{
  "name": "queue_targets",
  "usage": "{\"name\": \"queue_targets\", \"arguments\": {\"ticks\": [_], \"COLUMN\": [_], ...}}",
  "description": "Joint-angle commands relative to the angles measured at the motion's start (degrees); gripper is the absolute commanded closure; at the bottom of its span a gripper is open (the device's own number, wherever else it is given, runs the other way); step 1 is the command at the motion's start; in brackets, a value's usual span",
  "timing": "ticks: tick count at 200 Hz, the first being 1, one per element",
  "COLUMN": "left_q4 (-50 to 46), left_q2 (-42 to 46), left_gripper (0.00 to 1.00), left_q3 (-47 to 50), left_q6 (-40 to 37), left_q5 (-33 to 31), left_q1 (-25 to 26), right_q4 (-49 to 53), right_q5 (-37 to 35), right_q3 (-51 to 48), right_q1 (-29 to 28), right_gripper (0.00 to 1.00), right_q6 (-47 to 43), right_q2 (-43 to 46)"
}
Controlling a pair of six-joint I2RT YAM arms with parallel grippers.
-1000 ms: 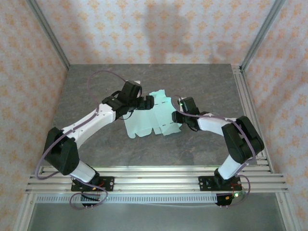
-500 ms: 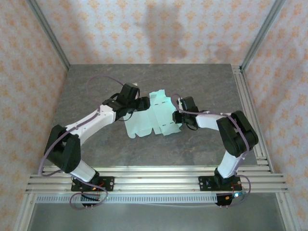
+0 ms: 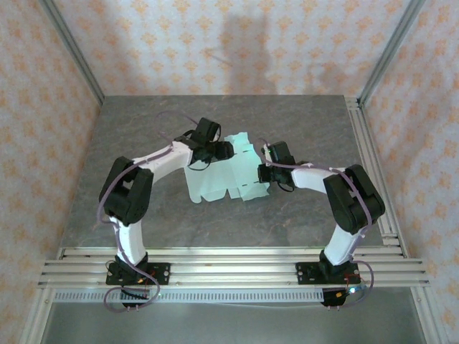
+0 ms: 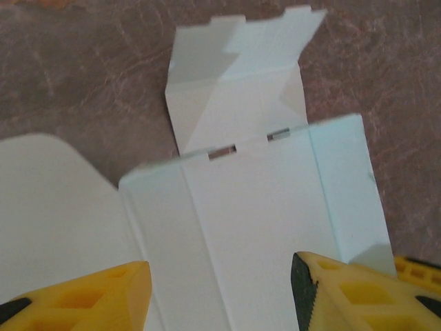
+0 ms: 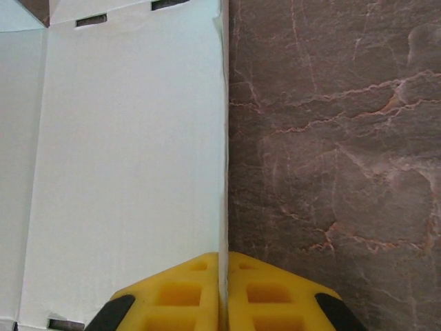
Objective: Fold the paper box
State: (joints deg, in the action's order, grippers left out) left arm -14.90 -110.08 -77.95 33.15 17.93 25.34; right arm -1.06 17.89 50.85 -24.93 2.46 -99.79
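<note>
Early in the job, to judge by the paper box (image 3: 224, 179), lying as an opened-out cutout of pale mint card on the grey table (image 3: 237, 229) and mostly flat. At the box's right edge, pinched between the closed jaws of the right gripper (image 5: 224, 293): the outermost strip of card, seen edge-on from the right wrist and apparently standing upright out of the sheet. Over the box's far left part, low above the card with jaws about halfway apart: the left gripper (image 4: 219, 296), yellow fingers (image 4: 89, 296) straddling a creased middle panel, with nothing visibly clamped; the pads are clear of the card. At the end of the box ahead of those fingers, a notched flap (image 4: 234, 83), creased and tilted up a little rather than lying flat. Done, as far as can be seen: crease lines in place, one side strip upright, one end flap partly bent. Left to do, by this reading: bringing the long panels round into a sleeve, closing the seam, tucking the rounded flaps at both ends of the box. Likely next: releasing the right-hand pinch, then bringing the box's left side up and over to meet the right edge. Main risk: thin card buckling, or sliding out of the pinch.
</note>
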Motion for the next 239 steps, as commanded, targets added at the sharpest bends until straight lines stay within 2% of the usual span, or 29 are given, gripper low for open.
{"name": "queue_targets", "arguments": {"ticks": [1, 77, 110, 134, 147, 181, 209, 239], "left_q4": [0.7, 0.51, 2.72, 3.29, 2.95, 2.64, 3.0, 2.64], "left_q2": [-3.7, -9.75, -5.85, -0.85, 2.56, 7.77, 8.57, 7.47], "left_gripper": [0.43, 0.41, 0.4, 0.37, 0.32, 0.16, 0.15, 0.13], "left_q3": [-4.16, -10.7, -6.46, -2.12, -0.14, 3.73, 4.97, 4.45], "left_q6": [-0.14, -0.1, 0.61, -0.42, -1.36, -2.21, -3.91, -4.63], "left_q5": [3.12, 5.5, 6.84, 4.91, 3.12, -1.31, -1.85, -0.45], "left_q1": [-1.16, -2.18, -2.09, -2.05, -2.12, -2.23, -2.58, -2.8], "right_q4": [1.22, 3.92, 4.98, 6.4, 6.59, 5.45, 0.71, -4.23], "right_q5": [-2.78, -3.03, -3.89, -4.65, -4.87, -4.38, -3.71, -3.56], "right_q3": [0.35, -1.29, -0.61, 0.65, 1.07, 1.45, -1.1, -3.68], "right_q1": [0.09, 0.12, 0.1, 0.11, 0.13, 0.13, 0.06, 0.17], "right_gripper": [0.91, 0.91, 0.91, 0.91, 0.91, 0.78, 0.73, 0.73], "right_q6": [-1.43, -3.94, -3.45, -3.37, -3.42, -2.42, -0.15, 2.37], "right_q2": [2.31, 5.79, 5.58, 5.14, 4.95, 4.66, 5.38, 5.47]}}
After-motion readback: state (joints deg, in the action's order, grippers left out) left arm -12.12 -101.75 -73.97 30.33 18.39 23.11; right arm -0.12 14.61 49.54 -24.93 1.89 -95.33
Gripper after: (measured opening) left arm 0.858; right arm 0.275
